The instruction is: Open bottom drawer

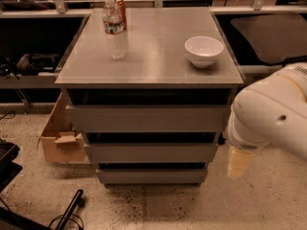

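**Bottom drawer shut, gripper off to its right**

The bottom drawer, the narrowest and shortest of three flat grey handle-less fronts, sits closed at the foot of the grey cabinet, just above the speckled floor. We see no handle on it, only a dark gap along its upper edge. Stacked above it are the mid-sized grey drawer and the widest, tallest-fronted grey drawer, each overhanging the one below.

The cream-coloured gripper hangs just beyond the cabinet's right edge, roughly level with the lower two fronts and touching neither. We cannot tell whether it is open or closed. Its bulky white arm fills the right side.

On the flat grey cabinet top, a white ceramic bowl stands near the right edge. A clear plastic water bottle stands toward the left side, with a red can just behind it. An open brown cardboard box lies on the floor by the left side.

We judge the main risk to be catching the wrong front. The gaps lie close together and the bottom panel is recessed, so the gripper could hook the middle lip instead. A knock from the arm might also topple the tall bottle.
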Robot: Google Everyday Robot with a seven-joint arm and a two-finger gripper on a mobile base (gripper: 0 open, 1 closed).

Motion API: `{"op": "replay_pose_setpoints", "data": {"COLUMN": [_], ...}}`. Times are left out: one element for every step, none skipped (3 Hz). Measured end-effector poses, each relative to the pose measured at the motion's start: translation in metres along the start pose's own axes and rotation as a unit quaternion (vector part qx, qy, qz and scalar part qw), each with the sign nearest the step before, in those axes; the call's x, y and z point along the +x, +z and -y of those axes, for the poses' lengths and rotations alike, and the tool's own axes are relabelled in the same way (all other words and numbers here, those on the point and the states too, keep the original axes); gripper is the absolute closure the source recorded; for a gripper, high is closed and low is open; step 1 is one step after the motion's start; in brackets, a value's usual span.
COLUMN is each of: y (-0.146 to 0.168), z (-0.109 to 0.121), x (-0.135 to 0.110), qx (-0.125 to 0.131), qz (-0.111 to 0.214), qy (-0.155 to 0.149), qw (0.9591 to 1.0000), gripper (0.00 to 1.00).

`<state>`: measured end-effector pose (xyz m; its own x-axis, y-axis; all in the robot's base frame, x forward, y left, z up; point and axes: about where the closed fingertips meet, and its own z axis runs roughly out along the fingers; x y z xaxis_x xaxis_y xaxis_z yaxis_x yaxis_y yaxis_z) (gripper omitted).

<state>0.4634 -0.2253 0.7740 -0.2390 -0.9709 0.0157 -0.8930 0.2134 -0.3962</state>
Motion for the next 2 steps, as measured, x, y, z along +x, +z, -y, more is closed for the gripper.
{"op": "replay_pose_setpoints", "data": {"y": [0.0436, 0.0399], "z": [-0.0010, 0.0002], "x": [-0.0014, -0.0013], "qx": [0.011, 0.013], "qz": [-0.045, -0.041], "qy": [-0.020, -0.019], "qw": [0.9987, 0.9989], "gripper": [0.00, 0.00]}}
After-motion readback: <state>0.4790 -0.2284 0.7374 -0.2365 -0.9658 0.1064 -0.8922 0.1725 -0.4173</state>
